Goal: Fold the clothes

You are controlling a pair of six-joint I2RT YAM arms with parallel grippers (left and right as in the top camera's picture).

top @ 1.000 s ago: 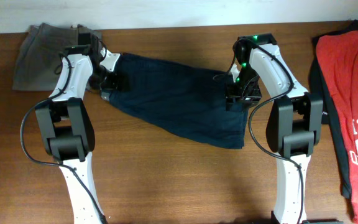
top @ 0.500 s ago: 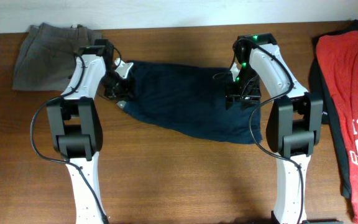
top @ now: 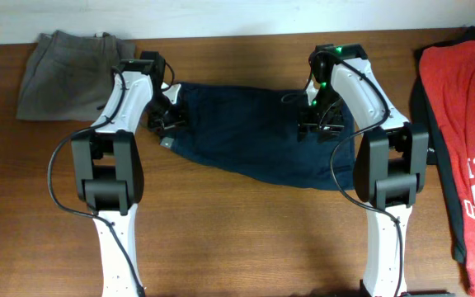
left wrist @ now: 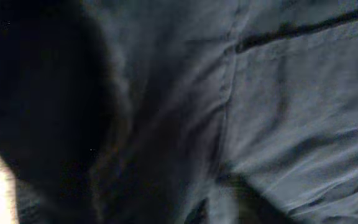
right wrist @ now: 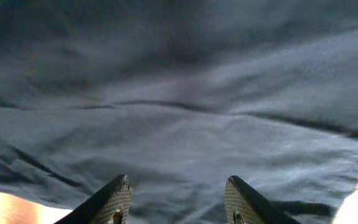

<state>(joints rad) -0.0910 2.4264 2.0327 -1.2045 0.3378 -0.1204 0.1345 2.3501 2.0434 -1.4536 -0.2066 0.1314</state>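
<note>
The dark navy shorts (top: 246,136) lie bunched across the middle of the table, with a small white label (top: 166,142) at their left end. My left gripper (top: 168,124) sits at that left end and is partly open on the cloth. Navy cloth (left wrist: 260,112) fills the left wrist view and hides the fingers. My right gripper (top: 317,132) is over the right part of the shorts. In the right wrist view its fingers (right wrist: 178,193) are partly open and empty just above the cloth (right wrist: 179,112).
Grey-olive shorts (top: 60,70) lie at the back left corner. A red T-shirt with white lettering (top: 464,124) lies along the right edge. Bare wooden tabletop (top: 246,239) runs along the front.
My left gripper has moved right, dragging the shorts' left end with it, so the shorts lie further to the right. The right gripper has barely moved.
</note>
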